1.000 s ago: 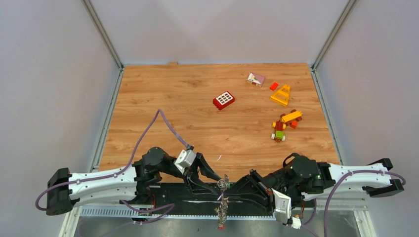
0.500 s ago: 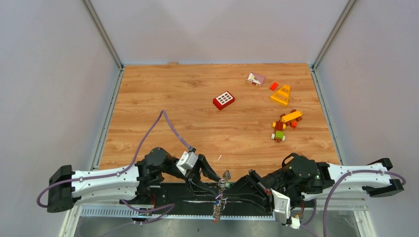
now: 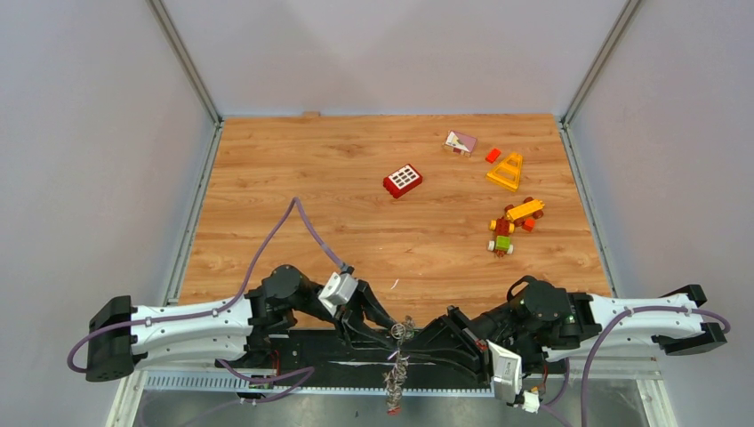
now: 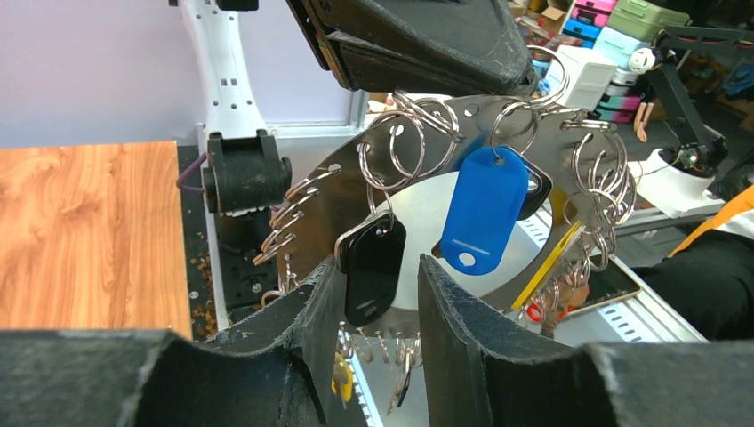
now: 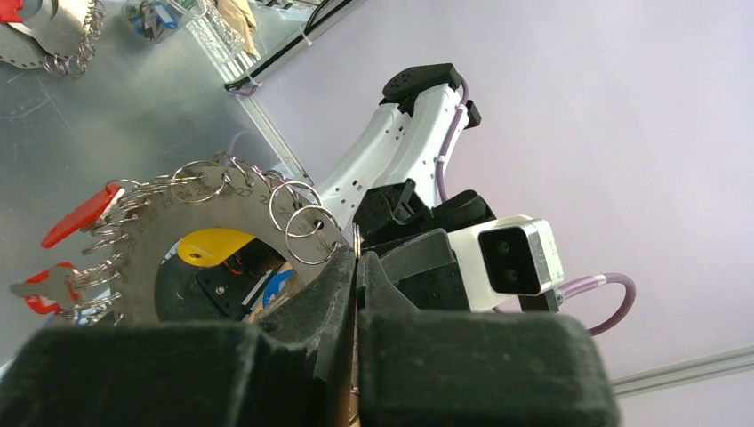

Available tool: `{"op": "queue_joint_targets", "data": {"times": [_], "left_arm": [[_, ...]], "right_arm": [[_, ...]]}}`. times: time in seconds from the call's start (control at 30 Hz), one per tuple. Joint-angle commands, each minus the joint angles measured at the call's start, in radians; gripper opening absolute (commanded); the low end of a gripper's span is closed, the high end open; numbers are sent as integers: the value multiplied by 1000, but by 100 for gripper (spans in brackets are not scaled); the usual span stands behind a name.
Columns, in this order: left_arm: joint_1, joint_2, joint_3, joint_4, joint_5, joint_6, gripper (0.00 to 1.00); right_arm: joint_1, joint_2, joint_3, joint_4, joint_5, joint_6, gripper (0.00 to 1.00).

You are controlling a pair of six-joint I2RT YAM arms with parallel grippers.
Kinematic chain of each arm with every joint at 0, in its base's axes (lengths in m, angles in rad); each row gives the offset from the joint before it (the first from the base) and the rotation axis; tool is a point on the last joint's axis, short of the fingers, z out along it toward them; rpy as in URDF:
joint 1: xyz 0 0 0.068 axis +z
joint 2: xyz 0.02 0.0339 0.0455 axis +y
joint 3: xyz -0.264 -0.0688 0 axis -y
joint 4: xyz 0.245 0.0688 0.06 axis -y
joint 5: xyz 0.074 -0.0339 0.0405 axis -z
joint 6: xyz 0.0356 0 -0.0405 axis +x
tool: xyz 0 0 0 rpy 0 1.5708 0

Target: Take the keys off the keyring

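Note:
The keyring (image 4: 498, 116) is a flat grey metal ring hung with small split rings, held in the air over the table's near edge (image 3: 398, 356). My right gripper (image 5: 357, 258) is shut on its rim, which shows edge-on between the fingers. A black tag (image 4: 375, 267), a blue tag (image 4: 485, 209) and a yellow one (image 4: 551, 262) hang from it. Red-headed keys (image 5: 76, 216) dangle at its far side. My left gripper (image 4: 381, 265) is open, with the black tag between its fingers and resting against the left finger (image 4: 311, 311).
Toy bricks lie on the wooden table: a red brick (image 3: 403, 181), a yellow triangle (image 3: 506, 172), a small toy car (image 3: 509, 227), a pink piece (image 3: 460, 143) and a small red block (image 3: 493, 155). A metal rail (image 3: 222, 381) runs under both arms.
My left gripper has moved in toward the keyring and its jaws have narrowed round the black tag. The hanging keys have swung a little. The right gripper keeps its hold.

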Motion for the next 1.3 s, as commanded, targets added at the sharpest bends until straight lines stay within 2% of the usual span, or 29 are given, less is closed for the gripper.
{"op": "queue_joint_targets", "data": {"times": [0.0,0.1,0.17,0.3,0.63,0.83,1.03,1.27], "left_arm": [[-6,5,52,34,3,3,42],[-6,7,56,34,11,8,35],[-6,5,59,34,23,23,26],[-6,-15,66,-6,7,79,0],[-7,-155,71,-252,-72,232,0],[-6,-210,131,-519,-164,358,0],[-7,-218,254,-841,-269,517,0],[-6,-209,390,-1095,-393,675,0]], "right_arm": [[-1,-8,14,94,8,-17,0],[-2,-8,14,92,9,-17,0],[-1,-9,14,91,13,-17,0],[-2,-11,14,88,22,-17,0],[-2,-17,23,56,48,-15,0],[-2,-20,23,35,66,-9,0],[-1,-20,23,5,97,1,0],[-2,-13,20,-33,157,20,0]]}}
